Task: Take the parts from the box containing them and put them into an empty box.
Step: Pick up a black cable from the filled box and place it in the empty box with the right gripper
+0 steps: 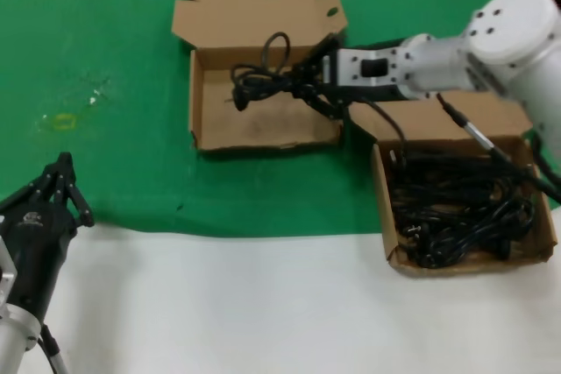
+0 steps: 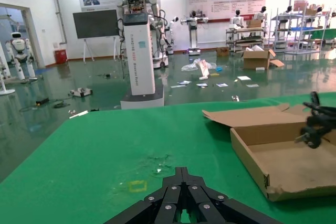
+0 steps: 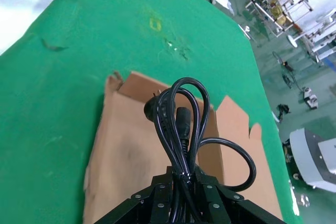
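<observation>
The right claw [image 1: 308, 83] pinches a bundled black power cable [image 1: 263, 76] and holds it over the empty box [image 1: 263, 120], which lies open on the green table [image 1: 105, 50] with its tabbed lid folded back flat behind it. The box containing them [image 1: 465, 208] sits just beside it on the robot's right, at the edge where the green cloth meets white, and holds a dark tangle of further cables.

The main risk I see is the loose loops. In the right wrist view the cable [image 3: 181, 124] is gathered at the claw [image 3: 181, 192] but fans out into 2 or 3 open loops, with a plug end [image 3: 152, 109] jutting to one side. If the release comes while a loop hangs past the rim, the bundle may land half outside the box or hook on the thin wall and drag it. The light cardboard could also slide on the cloth if nudged.

The cable is smooth, rubbery and springy, so it may uncoil once freed. The boxes are shallow, matte brown corrugated card with soft, slightly dented edges; the empty box's floor shows a dull grey smudge.

The left claw [image 1: 54, 192] is parked low at the robot's left over the green cloth, near its front edge, its black linked fingers pressed together to a point.
</observation>
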Controlling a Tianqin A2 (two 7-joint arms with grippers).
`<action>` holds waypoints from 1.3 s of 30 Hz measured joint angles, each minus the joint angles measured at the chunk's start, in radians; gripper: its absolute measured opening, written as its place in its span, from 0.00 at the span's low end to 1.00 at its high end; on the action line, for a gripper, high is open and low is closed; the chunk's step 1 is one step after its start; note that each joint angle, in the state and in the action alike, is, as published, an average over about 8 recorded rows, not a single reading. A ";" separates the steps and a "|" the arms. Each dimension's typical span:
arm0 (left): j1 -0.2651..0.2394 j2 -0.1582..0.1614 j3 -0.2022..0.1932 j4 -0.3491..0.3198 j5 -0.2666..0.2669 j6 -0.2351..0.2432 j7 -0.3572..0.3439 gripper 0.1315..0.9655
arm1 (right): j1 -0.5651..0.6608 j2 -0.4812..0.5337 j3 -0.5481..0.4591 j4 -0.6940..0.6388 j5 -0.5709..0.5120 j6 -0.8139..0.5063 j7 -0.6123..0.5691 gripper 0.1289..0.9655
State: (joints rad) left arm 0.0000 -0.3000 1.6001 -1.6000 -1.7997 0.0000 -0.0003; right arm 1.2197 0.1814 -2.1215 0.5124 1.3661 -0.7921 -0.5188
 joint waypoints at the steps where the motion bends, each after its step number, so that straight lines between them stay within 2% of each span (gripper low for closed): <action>1: 0.000 0.000 0.000 0.000 0.000 0.000 0.000 0.01 | 0.010 -0.016 0.005 -0.031 0.007 0.007 -0.024 0.10; 8: 0.000 0.000 0.000 0.000 0.000 0.000 0.000 0.01 | 0.082 -0.120 0.044 -0.256 0.068 0.058 -0.205 0.10; 13: 0.000 0.000 0.000 0.000 0.000 0.000 0.000 0.01 | 0.102 -0.160 0.015 -0.343 0.146 0.100 -0.289 0.10; 25: 0.000 0.000 0.000 0.000 0.000 0.000 0.000 0.01 | 0.084 -0.180 -0.232 -0.380 0.457 0.225 -0.404 0.10; 39: 0.000 0.000 0.000 0.000 0.000 0.000 0.000 0.01 | 0.076 -0.181 -0.467 -0.375 0.731 0.301 -0.456 0.11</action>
State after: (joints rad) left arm 0.0000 -0.3000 1.6001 -1.6000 -1.7997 0.0000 -0.0003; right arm 1.2962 0.0001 -2.5889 0.1371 2.0976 -0.4914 -0.9752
